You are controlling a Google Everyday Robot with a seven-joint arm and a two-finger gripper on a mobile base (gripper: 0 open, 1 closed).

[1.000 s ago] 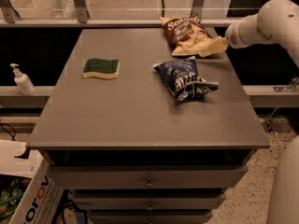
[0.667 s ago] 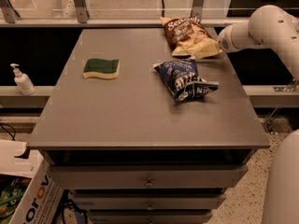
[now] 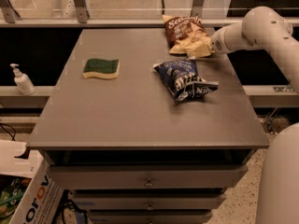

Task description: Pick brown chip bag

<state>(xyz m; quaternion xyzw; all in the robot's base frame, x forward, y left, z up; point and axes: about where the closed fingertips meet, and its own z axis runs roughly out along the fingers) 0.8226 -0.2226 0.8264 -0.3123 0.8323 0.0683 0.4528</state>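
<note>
Camera view showed a grey surface (image 3: 140, 120) with drawers beneath its near edge. A white arm (image 3: 261, 27) reached in over the right edge, its gripper (image 3: 211, 47) near the far right corner, touching the right side of the brown chip bag (image 3: 183, 31); whether the jaws were open or closed could not be told. A dark blue bag (image 3: 184, 78) lay toward the right edge, just nearer than the brown chip bag, which rested at the far edge. A green-topped sponge (image 3: 101, 68) sat toward the left edge. A pump bottle (image 3: 21, 80) stood beyond the left edge.
</note>
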